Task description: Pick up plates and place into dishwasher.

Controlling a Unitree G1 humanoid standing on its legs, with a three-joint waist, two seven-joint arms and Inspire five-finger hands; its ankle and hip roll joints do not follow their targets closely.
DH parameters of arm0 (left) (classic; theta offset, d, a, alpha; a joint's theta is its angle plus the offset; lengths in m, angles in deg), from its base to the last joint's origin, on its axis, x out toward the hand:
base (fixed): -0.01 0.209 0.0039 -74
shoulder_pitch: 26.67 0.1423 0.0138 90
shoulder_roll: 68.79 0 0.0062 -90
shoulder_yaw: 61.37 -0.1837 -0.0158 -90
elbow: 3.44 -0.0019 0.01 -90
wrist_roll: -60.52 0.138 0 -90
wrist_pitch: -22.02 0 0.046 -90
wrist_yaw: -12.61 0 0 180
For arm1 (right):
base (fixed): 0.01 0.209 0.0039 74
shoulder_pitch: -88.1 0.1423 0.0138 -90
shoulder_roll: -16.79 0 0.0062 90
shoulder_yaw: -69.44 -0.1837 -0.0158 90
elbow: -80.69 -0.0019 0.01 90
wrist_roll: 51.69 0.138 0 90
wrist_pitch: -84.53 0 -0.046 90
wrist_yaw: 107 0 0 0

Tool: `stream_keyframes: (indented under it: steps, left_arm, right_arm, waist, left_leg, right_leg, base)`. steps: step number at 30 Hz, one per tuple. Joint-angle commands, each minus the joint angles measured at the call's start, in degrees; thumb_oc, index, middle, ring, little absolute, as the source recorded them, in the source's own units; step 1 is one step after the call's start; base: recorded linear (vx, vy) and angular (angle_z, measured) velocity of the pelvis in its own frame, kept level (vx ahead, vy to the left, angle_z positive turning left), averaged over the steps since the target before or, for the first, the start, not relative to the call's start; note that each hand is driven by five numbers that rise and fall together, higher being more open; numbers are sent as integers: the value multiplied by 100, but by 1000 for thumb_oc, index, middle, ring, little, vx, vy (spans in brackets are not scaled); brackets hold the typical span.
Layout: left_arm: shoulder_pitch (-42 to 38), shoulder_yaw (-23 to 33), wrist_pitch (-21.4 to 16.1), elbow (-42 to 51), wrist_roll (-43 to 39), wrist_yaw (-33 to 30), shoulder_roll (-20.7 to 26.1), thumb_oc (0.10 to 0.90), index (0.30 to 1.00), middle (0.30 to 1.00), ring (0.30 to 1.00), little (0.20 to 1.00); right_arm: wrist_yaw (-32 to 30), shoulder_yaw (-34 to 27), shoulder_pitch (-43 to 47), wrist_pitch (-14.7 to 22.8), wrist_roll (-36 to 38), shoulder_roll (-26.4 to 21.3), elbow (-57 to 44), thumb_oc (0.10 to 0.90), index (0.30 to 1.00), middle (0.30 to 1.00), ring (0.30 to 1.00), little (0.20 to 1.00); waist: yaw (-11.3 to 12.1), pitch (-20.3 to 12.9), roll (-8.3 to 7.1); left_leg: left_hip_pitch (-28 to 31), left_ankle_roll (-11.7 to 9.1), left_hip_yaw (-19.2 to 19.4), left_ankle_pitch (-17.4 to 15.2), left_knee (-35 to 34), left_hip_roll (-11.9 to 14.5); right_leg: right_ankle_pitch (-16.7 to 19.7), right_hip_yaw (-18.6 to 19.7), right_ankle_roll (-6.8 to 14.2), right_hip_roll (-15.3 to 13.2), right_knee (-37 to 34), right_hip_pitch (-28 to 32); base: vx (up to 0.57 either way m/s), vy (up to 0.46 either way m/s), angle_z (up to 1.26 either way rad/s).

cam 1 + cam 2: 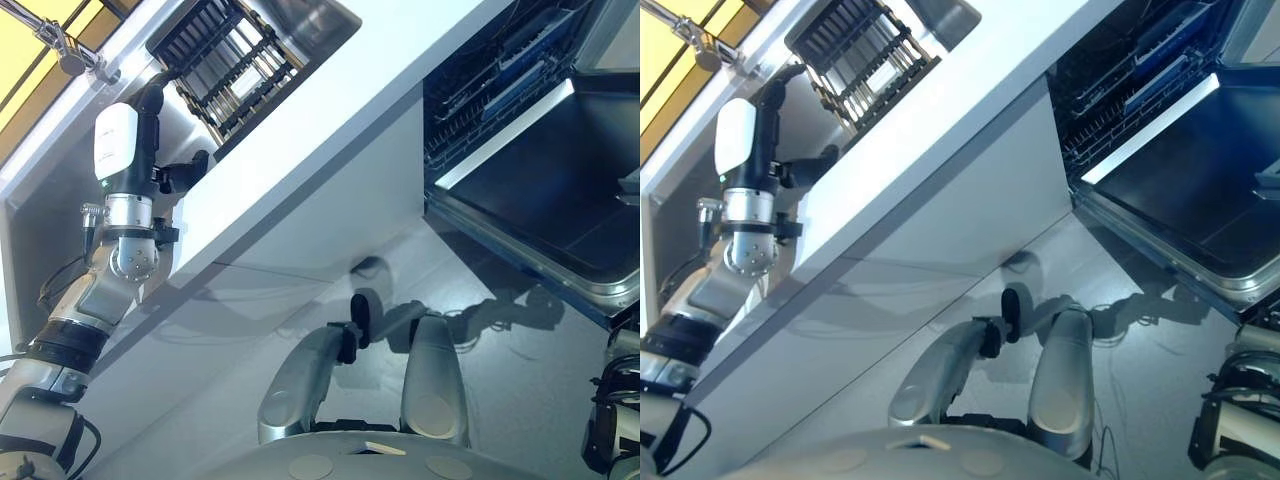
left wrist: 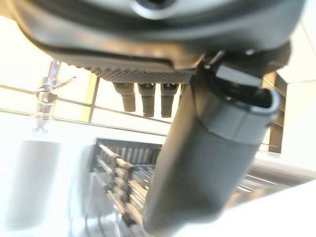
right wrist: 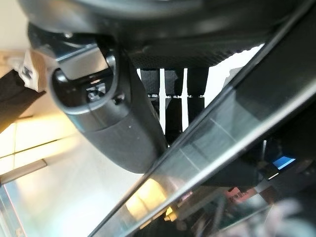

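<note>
Left robot hand, fingers straight and holding nothing, reaches beside the dish rack.

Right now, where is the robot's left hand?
In the left eye view the left hand is raised at the robot's left, over the sink, just below the dark dish rack and against the white counter edge.

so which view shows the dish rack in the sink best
The left eye view: the dish rack sits whole past the left hand. The right eye view matches; the left wrist view shows part behind the thumb.
</note>
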Motion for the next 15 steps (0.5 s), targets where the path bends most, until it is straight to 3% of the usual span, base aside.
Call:
stream_keyframes:
  steps: [1,3,7,9,15]
  left_arm:
    - [-341,536,12,262,-27,-207,-113,800,900,900,900,900]
    - [-307,618,25,261,8,-142,-94,800,900,900,900,900]
    - [-367,720,15,144,42,-40,-76,800,900,900,900,900]
    - [-399,778,61,148,77,44,-61,800,900,900,900,900]
    - [-530,878,2,40,19,257,67,800,900,900,900,900]
  right_arm:
    - [734,754,651,13,-1255,-450,-910,100,300,300,300,200]
    - [1093,1242,742,-61,-1712,-306,-1822,100,300,300,300,200]
    - [1890,1613,940,-230,-2452,-204,-2794,100,300,300,300,200]
    - [2041,1900,1217,-620,-2836,-115,-3518,100,300,300,300,200]
    - [2388,2664,1778,-1163,-3372,200,-4665,100,300,300,300,200]
  waist:
    - [111,-253,-2]
    - [90,-236,-32]
    - [78,-244,-129]
    - [87,-252,-223]
    - [178,-321,-399]
  left_leg:
    - [307,47,-193,-652,477,-59]
    - [342,60,-213,-561,379,-18]
    - [400,78,-222,-522,274,17]
    - [470,87,-225,-547,228,39]
    - [599,136,-268,-430,10,116]
  right_leg:
    - [241,-34,-357,190,-127,216]
    - [356,-50,-351,211,-240,238]
    - [450,-61,-329,260,-419,295]
    - [464,-52,-300,281,-518,370]
    - [766,-60,-212,359,-939,540]
  base:
    - [-8,4,3]
    - [-8,-2,-4]
    - [0,-6,-22]
    - [31,-16,-41]
    - [21,1,-24]
